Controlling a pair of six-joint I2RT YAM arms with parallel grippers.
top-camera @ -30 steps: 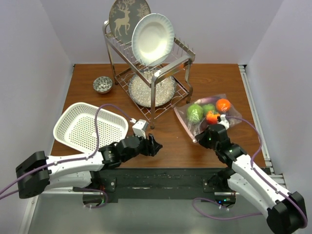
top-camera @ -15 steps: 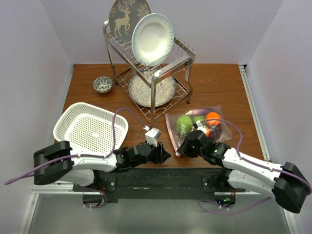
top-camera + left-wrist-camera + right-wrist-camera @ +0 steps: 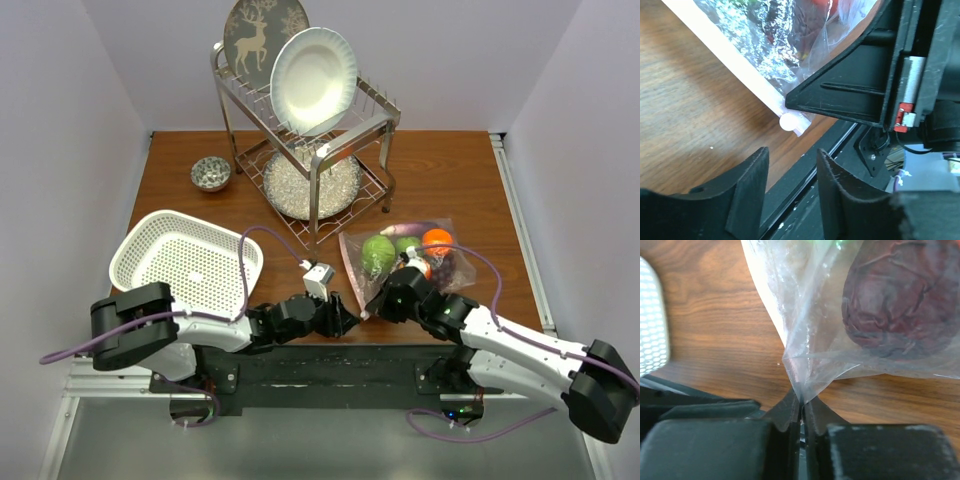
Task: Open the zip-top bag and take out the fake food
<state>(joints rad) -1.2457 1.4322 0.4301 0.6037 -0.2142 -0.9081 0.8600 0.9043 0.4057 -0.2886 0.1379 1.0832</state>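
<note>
The right pincer [image 3: 801, 407] pinches a corner of the zip-top bag [image 3: 400, 264], just right of frame centre, seemingly anchoring it, fake food [image 3: 378, 253] inside, so the gaping left pincer [image 3: 791, 161] can catch the zip strip [image 3: 730, 75].

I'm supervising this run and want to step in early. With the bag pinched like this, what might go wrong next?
1. The right gripper pinches only a thin corner of the zip-top bag; the film may slip out once the zip strip is pulled.
2. The open left gripper sits right beside the right one, so they may collide.
</note>
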